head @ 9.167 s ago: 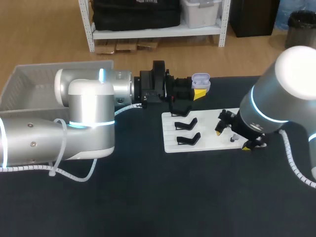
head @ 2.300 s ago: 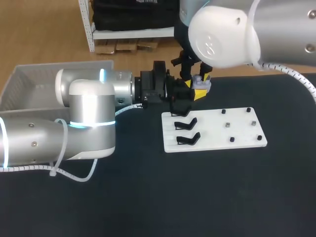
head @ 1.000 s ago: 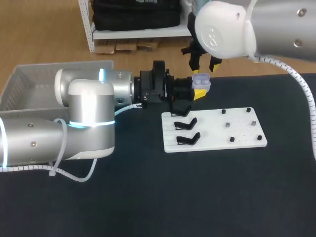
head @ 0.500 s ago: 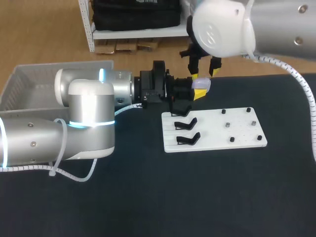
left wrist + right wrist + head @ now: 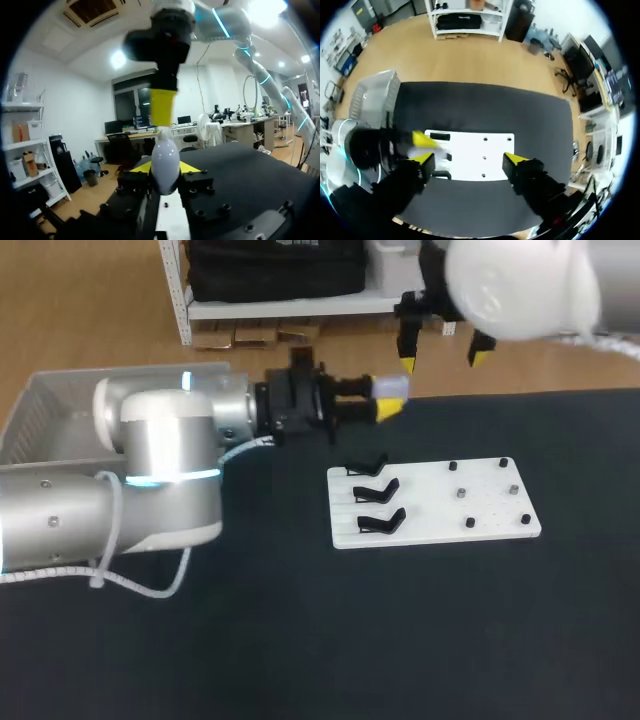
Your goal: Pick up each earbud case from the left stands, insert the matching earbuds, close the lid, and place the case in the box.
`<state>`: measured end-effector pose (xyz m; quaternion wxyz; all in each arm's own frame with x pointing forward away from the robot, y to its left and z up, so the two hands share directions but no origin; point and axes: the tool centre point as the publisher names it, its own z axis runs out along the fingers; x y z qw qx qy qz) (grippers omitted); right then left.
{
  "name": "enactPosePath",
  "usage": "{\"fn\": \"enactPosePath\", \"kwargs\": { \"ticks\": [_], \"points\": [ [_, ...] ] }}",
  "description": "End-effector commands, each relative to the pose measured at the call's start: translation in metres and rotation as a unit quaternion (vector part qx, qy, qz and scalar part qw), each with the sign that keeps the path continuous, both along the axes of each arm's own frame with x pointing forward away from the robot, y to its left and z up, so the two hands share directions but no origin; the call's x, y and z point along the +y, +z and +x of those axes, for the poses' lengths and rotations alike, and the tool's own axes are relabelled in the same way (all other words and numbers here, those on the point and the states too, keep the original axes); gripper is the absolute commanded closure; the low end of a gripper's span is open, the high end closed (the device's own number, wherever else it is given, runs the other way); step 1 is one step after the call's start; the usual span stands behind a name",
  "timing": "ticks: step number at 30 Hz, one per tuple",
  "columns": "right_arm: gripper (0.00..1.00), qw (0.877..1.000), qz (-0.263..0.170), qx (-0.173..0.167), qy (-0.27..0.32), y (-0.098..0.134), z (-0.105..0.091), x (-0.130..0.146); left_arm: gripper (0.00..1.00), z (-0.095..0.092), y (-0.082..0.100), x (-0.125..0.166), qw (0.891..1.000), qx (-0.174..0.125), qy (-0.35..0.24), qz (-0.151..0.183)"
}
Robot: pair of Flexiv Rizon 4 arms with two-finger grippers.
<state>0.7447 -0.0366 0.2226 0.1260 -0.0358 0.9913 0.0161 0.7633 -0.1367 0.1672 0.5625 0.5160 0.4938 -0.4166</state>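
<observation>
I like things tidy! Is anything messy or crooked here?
Nothing stands out. The left hand holds the earbud case, nothing is spilled, and the white board lies flat with its three black stands in a row.

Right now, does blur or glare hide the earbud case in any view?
Head view: earbud case slightly smeared in the left tool, still readable. Left wrist view: case crisp, right arm above it blurred. Right wrist view: left arm smeared, case lost in the smear.

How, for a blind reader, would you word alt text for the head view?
The left gripper holds a pale earbud case aloft; the right gripper is open, clear of it. A white board with three black stands lies on the table.
</observation>
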Motion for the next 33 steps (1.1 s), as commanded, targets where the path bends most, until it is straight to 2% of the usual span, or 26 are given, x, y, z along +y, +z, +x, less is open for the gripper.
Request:
{"fn": "enactPosePath", "kwargs": {
  "ticks": [1, 2, 6, 10, 15, 18, 22, 25, 31, 33],
  "points": [
    [0.0, 0.997, 0.032, -0.074, -0.005, -0.009, -0.028, -0.015, 1.0, -0.006, 0.021, 0.058, 0.999, -0.019, 0.042, -0.008],
    [0.0, 0.997, 0.035, -0.073, -0.009, -0.01, -0.029, -0.015, 1.0, -0.002, 0.023, 0.071, 0.998, -0.027, 0.05, 0.004],
    [0.0, 0.996, 0.045, -0.072, -0.022, -0.014, -0.033, -0.011, 1.0, 0.012, 0.031, 0.12, 0.996, -0.039, 0.074, 0.013],
    [0.0, 0.996, 0.055, -0.07, -0.032, -0.017, -0.037, -0.006, 1.0, 0.028, 0.036, 0.17, 0.995, -0.042, 0.091, 0.02],
    [0.0, 0.994, 0.067, -0.075, -0.044, -0.022, -0.041, -0.001, 1.0, 0.049, 0.026, 0.222, 0.993, -0.033, 0.1, 0.048],
    [0.0, 0.993, 0.071, -0.08, -0.054, -0.023, -0.044, 0.003, 1.0, 0.057, 0.021, 0.243, 0.992, -0.027, 0.11, 0.061],
    [0.0, 0.992, 0.075, -0.083, -0.061, -0.024, -0.045, 0.008, 1.0, 0.068, 0.007, 0.271, 0.989, -0.014, 0.124, 0.08],
    [0.0, 0.992, 0.075, -0.08, -0.065, -0.026, -0.044, 0.013, 1.0, 0.07, -0.007, 0.282, 0.988, 0.003, 0.126, 0.085],
    [0.0, 0.992, 0.075, -0.076, -0.069, -0.027, -0.041, 0.021, 1.0, 0.075, -0.056, 0.301, 0.982, 0.043, 0.143, 0.114],
    [0.0, 0.992, 0.075, -0.075, -0.069, -0.026, -0.041, 0.023, 1.0, 0.08, -0.067, 0.304, 0.98, 0.054, 0.152, 0.116]
  ]
}}
